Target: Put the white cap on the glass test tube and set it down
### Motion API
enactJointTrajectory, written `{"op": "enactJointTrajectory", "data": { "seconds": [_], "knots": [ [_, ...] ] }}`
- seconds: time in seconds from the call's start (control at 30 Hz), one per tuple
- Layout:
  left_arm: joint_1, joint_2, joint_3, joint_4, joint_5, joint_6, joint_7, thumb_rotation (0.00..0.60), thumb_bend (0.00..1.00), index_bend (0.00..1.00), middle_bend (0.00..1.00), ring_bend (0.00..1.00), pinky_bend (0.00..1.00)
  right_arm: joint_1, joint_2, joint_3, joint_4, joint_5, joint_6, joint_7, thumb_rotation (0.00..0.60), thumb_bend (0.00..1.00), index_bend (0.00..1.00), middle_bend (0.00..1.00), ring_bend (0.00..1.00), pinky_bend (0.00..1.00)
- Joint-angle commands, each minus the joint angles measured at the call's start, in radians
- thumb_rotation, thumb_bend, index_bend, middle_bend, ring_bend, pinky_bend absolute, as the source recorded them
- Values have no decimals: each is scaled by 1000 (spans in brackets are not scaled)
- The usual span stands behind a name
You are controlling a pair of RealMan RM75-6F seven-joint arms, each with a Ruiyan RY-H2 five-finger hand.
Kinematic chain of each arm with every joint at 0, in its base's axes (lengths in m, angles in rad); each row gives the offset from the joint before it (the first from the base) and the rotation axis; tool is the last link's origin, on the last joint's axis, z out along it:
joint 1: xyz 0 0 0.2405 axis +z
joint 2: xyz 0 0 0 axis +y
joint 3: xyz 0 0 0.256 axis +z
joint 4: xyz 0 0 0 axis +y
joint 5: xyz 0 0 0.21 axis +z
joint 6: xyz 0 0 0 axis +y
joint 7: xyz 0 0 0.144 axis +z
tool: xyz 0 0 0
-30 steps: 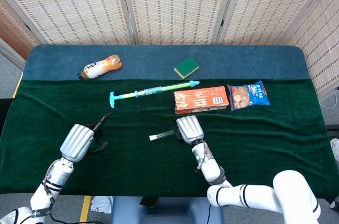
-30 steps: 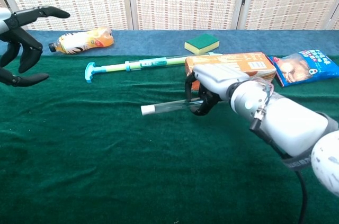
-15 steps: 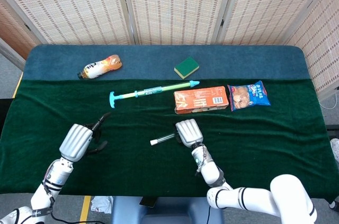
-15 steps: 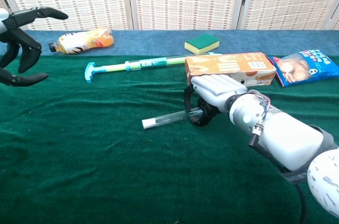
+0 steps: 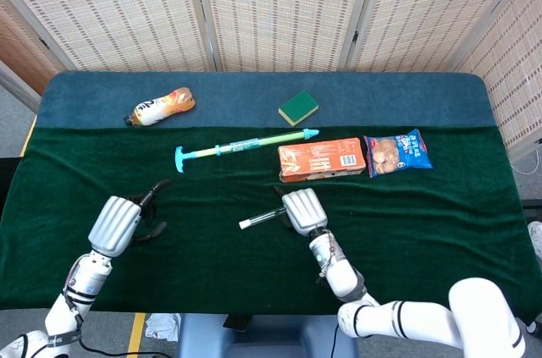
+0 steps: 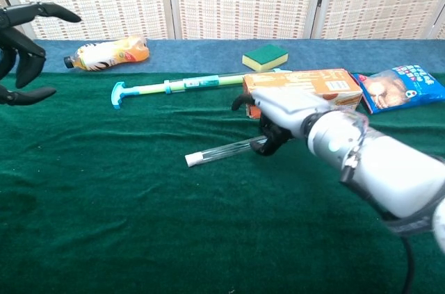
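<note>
Since a second ago my right hand (image 6: 278, 124) has loosened: in the chest view one finger now lifts clear at the top, while the others still curl about the closed end of the glass test tube (image 6: 226, 149). The tube lies low on the green cloth (image 6: 139, 224), nearly flat, its white cap (image 6: 192, 160) already on the end that points toward 8 o'clock. My left hand (image 5: 118, 224) has drifted slightly toward 9 o'clock and hangs wide, holding nothing.

Risk, as I judge it: the tube is round and the cloth gives little grip. If I open unevenly, a trailing finger could drag or flick it and set it rolling. Whether the tube rests fully on the cloth I cannot tell. Lifting straight off looks safest.

Just beyond my right hand at 12 o'clock sits the orange box (image 5: 322, 160); a careless rise could knock it. At 1 o'clock lies the blue snack packet (image 5: 396, 152). Across the middle at 11 o'clock stretches the teal-handled syringe toy (image 5: 241, 147). Farther back, on the blue strip, I see the green sponge (image 5: 298, 107) at 12 and the orange drink bottle (image 5: 161, 107) at 10. Nothing sits between the tube and the near edge.
</note>
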Motion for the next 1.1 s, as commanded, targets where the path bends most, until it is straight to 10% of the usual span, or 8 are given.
{"op": "enactJointTrajectory", "data": {
  "seconds": [0.03, 0.23, 0.5, 1.1],
  "knots": [
    [14, 33, -4, -13, -38, -13, -1, 600, 353, 232, 768, 624, 673, -64, 147, 5, -169, -68, 97, 16, 600, 451, 173, 889, 983, 1000],
    [59, 88, -9, -6, -136, -11, 108, 600, 375, 280, 661, 503, 516, -179, 374, -51, -364, -162, 228, 8, 598, 451, 273, 650, 775, 935],
    [137, 135, -9, 4, -248, 19, 161, 600, 375, 276, 472, 322, 319, -343, 624, -157, -470, -325, 344, 150, 599, 452, 238, 216, 273, 314],
    [340, 125, 95, -40, -88, 268, 154, 600, 373, 231, 389, 252, 204, -665, 744, -289, -303, -517, 570, 436, 600, 451, 61, 40, 52, 62]
  ]
}}
